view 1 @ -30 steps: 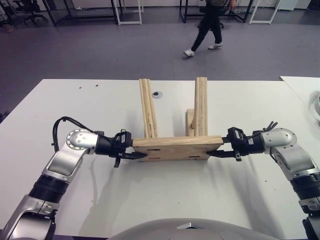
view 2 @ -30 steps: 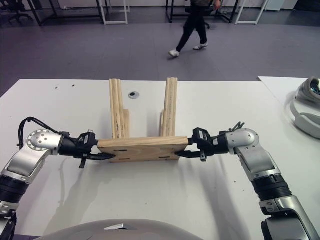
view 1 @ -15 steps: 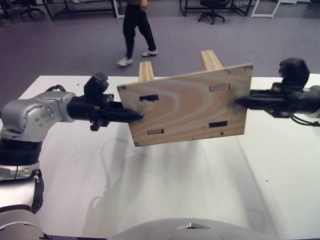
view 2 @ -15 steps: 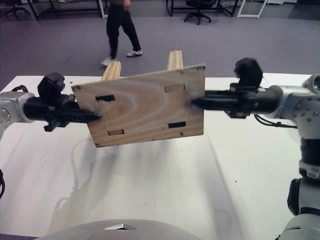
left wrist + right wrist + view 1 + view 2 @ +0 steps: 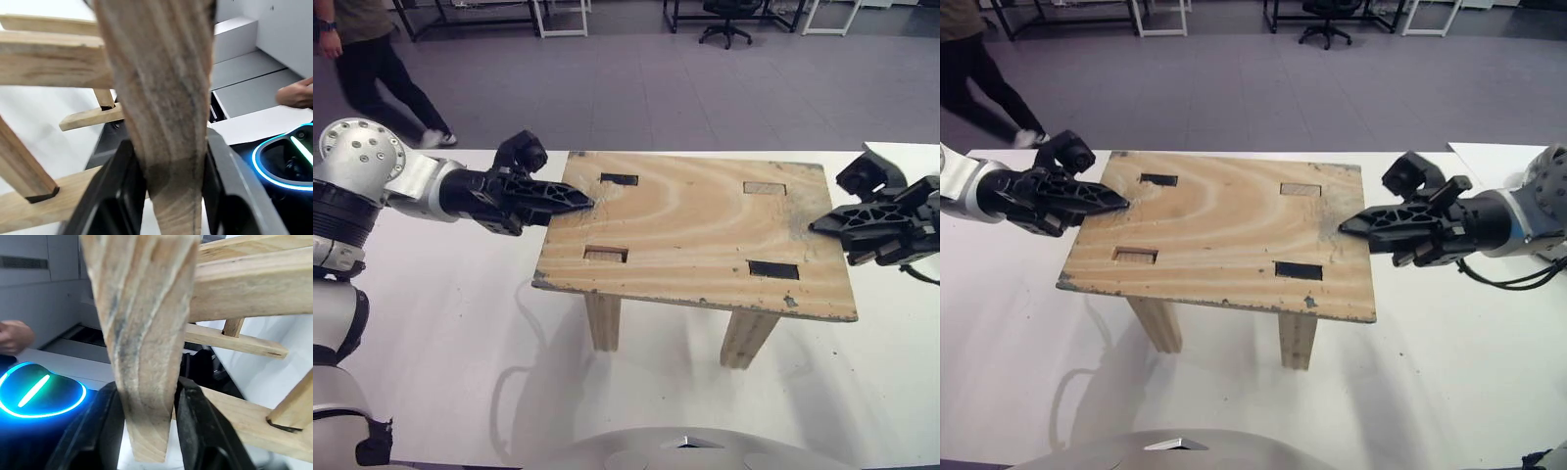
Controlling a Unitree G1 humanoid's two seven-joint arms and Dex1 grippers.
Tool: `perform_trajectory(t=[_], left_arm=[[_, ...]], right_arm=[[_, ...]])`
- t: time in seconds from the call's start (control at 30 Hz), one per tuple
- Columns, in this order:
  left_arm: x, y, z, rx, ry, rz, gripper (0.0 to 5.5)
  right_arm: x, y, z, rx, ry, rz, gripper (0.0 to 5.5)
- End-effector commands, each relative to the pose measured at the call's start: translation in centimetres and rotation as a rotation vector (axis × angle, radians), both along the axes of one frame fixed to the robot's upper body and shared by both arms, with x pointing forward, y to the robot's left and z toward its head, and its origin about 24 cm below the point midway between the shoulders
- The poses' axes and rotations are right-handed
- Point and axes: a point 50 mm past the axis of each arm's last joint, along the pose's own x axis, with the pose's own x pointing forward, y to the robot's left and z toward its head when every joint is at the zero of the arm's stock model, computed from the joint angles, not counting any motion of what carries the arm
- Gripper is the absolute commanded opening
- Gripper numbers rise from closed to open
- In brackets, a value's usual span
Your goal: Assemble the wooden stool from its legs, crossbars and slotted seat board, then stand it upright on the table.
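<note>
Stool: upright, legs held up off the white surface.
Left jaws: clamped on the seat, left edge.
Right jaws: clamped on its right edge.
Handling: I'd guess stiff, lightish, joints maybe loose, so grip the seat edges.

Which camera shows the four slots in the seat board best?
The left eye view: the seat board lies face up with all four slots in sight. The right eye view shows the same. The wrist views show its edge clamped in the left gripper and right gripper, crossbars beneath.
</note>
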Motion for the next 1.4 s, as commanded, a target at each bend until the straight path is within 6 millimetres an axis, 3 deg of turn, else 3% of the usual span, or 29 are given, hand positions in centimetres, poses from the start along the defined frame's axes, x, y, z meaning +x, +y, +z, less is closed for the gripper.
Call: perform_trajectory(t=[0.03,0.07,0.13,0.23,0.47,0.53,0.6,0.63,0.7,0.77,0.83,0.9,1.03,1.17,1.4], left_arm=[[-0.4,2.9,1.4,-0.196,0.07,0.105,1.31],[-0.3,2.8,0.9,-0.165,0.074,0.116,1.31],[0.1,2.9,0.0,-0.115,0.073,0.159,1.9],[0.2,3.6,-1.8,-0.068,0.069,0.249,2.38],[-1.5,5.7,-3.8,-0.032,0.003,0.399,3.63],[-1.9,7.3,-4.0,0.04,-0.082,0.551,3.99],[-0.9,10.1,-4.4,0.166,-0.226,0.791,4.17],[0.5,11.9,-4.7,0.249,-0.347,0.968,4.17],[3.0,15.0,-5.4,0.455,-0.619,1.31,4.17],[3.4,16.0,-6.2,0.615,-0.838,1.45,4.17],[3.1,16.0,-8.7,0.743,-0.954,1.537,4.17],[2.7,14.8,-11.8,0.884,-1.036,1.547,4.17],[1.9,12.9,-14.9,1.026,-1.203,1.408,4.17],[1.6,14.4,-15.3,1.061,-1.158,1.546,4.17],[2.0,14.6,-14.6,1.073,-1.225,1.507,4.17]], right_arm=[[0.5,-1.1,-2.5,0.277,0.017,-0.171,1.41],[0.6,-0.9,-4.2,0.252,-0.036,-0.249,1.41],[0.3,-0.3,-6.6,0.227,-0.128,-0.405,2.02],[-0.1,0.1,-7.8,0.179,-0.219,-0.636,2.53],[0.2,0.3,-6.9,0.143,-0.28,-0.984,3.89],[0.1,-0.4,-6.5,0.126,-0.29,-1.077,4.28],[0.0,-2.1,-6.0,0.059,-0.301,-1.159,4.46],[0.5,-3.3,-6.5,-0.06,-0.347,-1.229,4.46],[2.5,-5.4,-9.2,-0.491,-0.554,-1.366,4.46],[3.7,-6.1,-11.1,-0.777,-0.77,-1.39,4.46],[4.9,-6.0,-13.3,-0.899,-0.818,-1.475,4.46],[5.3,-6.1,-15.4,-1.013,-0.854,-1.539,4.46],[5.9,-6.9,-17.2,-1.112,-0.885,-1.605,4.46],[8.0,-6.5,-17.2,-1.172,-0.945,-1.61,4.46],[9.1,-4.3,-16.8,-1.104,-1.095,-1.559,4.46]])
